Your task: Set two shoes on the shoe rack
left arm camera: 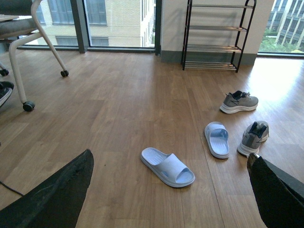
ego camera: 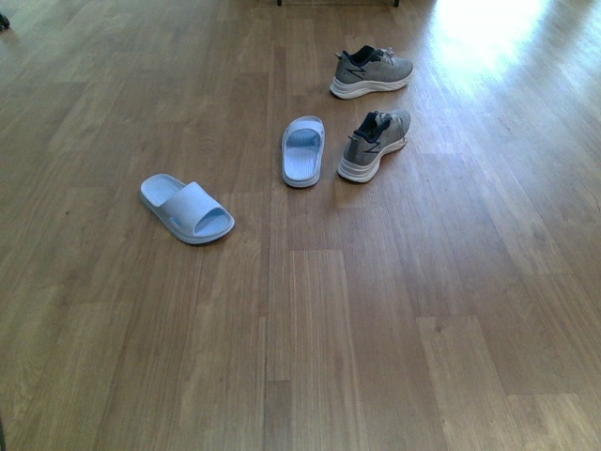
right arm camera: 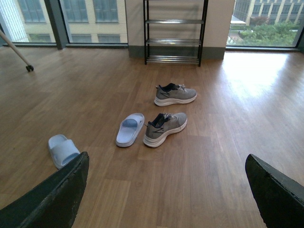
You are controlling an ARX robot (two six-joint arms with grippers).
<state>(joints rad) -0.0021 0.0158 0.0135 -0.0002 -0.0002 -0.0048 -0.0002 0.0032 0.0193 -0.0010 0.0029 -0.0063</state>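
Wood floor (ego camera: 423,357): near sandal (ego camera: 188,209), far sandal (ego camera: 302,150)

On the wooden floor (ego camera: 394,319), a grey sneaker (ego camera: 374,144) lies at 1 o'clock from the front view's centre. A second grey sneaker (ego camera: 371,72) lies at its 12 o'clock, apart. A white-legged chair (left arm camera: 28,28) on casters stands near the windows (left arm camera: 118,21).

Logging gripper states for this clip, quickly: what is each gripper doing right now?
Left gripper: open wide, holding nothing.
Right gripper: open wide, holding nothing.
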